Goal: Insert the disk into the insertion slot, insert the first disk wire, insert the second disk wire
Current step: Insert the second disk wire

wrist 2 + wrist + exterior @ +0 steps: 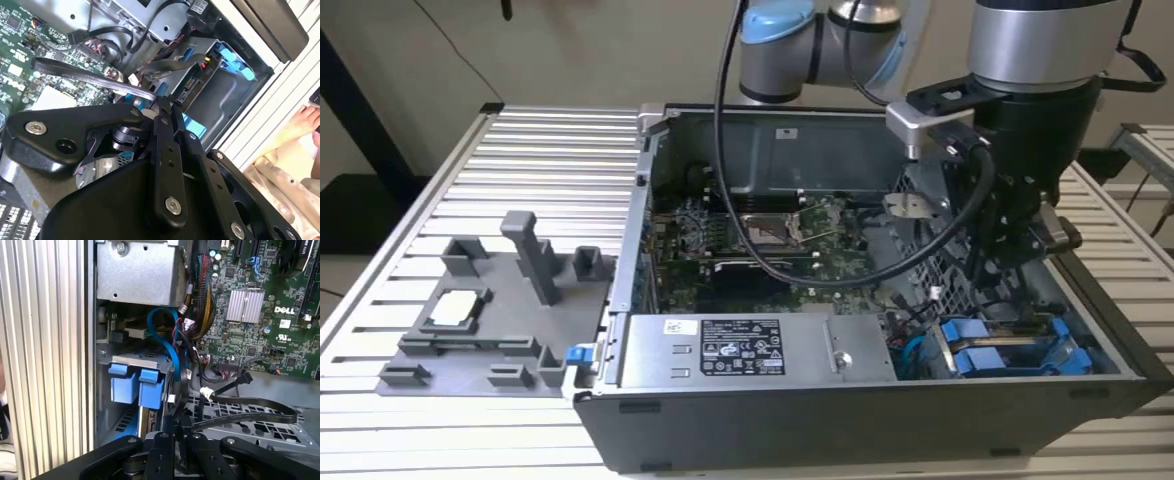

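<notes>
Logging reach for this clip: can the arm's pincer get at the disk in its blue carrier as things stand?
Probably yes. The pincer hangs inside the open case close beside the disk. The flat black cable and the blue cable lie near and might snag.

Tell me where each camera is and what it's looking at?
Exterior view: off the arm, above the table, looking down into the open computer case; the arm and end effector show.
First wrist view: rides on the arm, facing the blue disk carriers and motherboard; black end effector links show.
Second wrist view: rides on the arm, facing the drive cage; black links show, and a person's hand.
Shared: blue carriers, motherboard.
</notes>
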You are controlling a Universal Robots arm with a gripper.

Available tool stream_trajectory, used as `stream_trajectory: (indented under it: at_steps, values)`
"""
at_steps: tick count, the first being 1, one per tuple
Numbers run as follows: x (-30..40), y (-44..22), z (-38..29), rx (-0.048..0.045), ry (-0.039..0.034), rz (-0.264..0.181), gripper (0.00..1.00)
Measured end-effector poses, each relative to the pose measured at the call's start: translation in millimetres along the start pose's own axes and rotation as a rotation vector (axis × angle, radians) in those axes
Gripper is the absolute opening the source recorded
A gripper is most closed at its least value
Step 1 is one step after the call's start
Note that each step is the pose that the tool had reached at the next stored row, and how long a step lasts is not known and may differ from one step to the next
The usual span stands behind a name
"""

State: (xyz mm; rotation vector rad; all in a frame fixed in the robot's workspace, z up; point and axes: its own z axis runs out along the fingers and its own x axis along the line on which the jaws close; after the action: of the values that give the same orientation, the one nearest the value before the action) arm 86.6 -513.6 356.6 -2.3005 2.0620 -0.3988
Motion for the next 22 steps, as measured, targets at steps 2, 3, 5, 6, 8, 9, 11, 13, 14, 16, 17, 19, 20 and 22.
stream_trajectory:
  at_steps: [2,3,5,6,8,9,11,13,14,16,17,19,20,22]
  values:
    - [4.6,-2.4,1.3,-0.0053,-0.0007,-0.001,0.16]
    - [6.9,-3.4,2.0,-0.0077,-0.0011,-0.001,0.16]
    - [11.7,-5.5,3.2,-0.0125,-0.0017,-0.002,0.16]
    - [14.2,-6.5,3.8,-0.0150,-0.0020,-0.002,0.16]
    - [19.1,-8.4,5.1,-0.0197,-0.0026,-0.003,0.16]
    - [21.5,-9.3,5.7,-0.0220,-0.0028,-0.003,0.16]
    - [26.2,-10.8,6.8,-0.0265,-0.0034,-0.004,0.16]
    - [30.9,-11.9,7.9,-0.0308,-0.0038,-0.005,0.16]
    - [33.2,-12.3,8.4,-0.0328,-0.0042,-0.005,0.16]
    - [36.6,-13.1,9.2,-0.0367,-0.0047,-0.005,0.16]
    - [36.8,-13.3,9.2,-0.0374,-0.0047,-0.005,0.16]
    - [36.8,-13.2,9.2,-0.0375,-0.0047,-0.005,0.16]
    - [36.9,-13.3,9.2,-0.0376,-0.0053,-0.005,0.16]
    - [36.9,-13.3,9.5,-0.0352,-0.0332,0.003,0.16]
